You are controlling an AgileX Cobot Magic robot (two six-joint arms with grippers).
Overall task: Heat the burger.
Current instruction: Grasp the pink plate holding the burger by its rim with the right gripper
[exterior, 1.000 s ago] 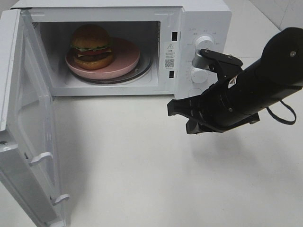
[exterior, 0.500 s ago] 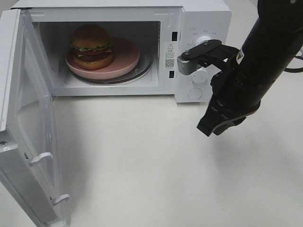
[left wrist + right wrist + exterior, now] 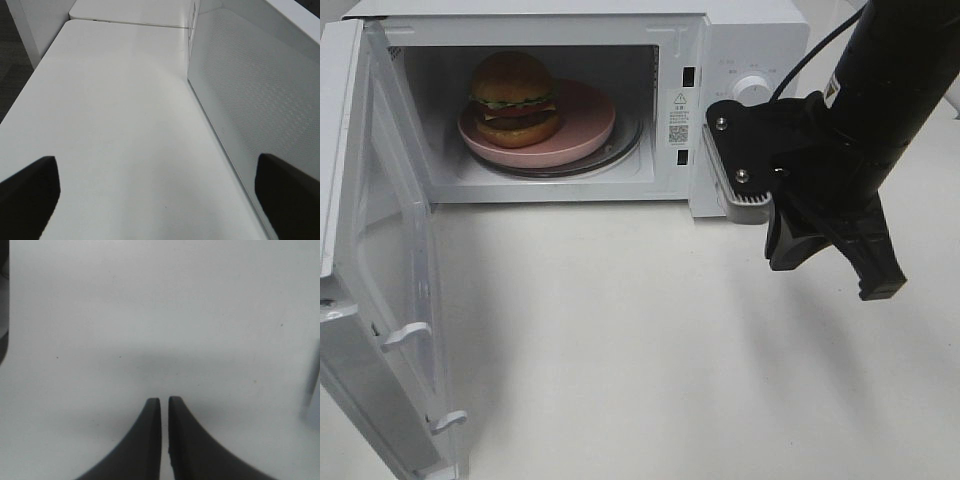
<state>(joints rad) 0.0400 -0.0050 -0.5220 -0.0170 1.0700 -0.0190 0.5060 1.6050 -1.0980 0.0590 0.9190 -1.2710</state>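
The right gripper (image 3: 164,400) held its jaws almost together on nothing; the left gripper (image 3: 160,200) held its jaws wide apart, empty, beside the open microwave door (image 3: 240,90). The burger (image 3: 514,97), tall, with a glossy brown bun, lettuce, tomato and a dark patty, sat on a pink plate (image 3: 590,125) inside the microwave (image 3: 750,40). Loading looked done, so the next move likely called for swinging the door shut, then turning 1 dial (image 3: 752,88).

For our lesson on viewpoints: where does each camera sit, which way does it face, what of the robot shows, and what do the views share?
Exterior high: mounted high, looking down into the open microwave, burger on pink plate; the right arm shows.
Left wrist: on the left arm, looking along the table beside a mesh-patterned panel; left fingers wide apart.
Right wrist: on the right arm, facing the tabletop; right fingers nearly touching.
Shared: all three see the white table.
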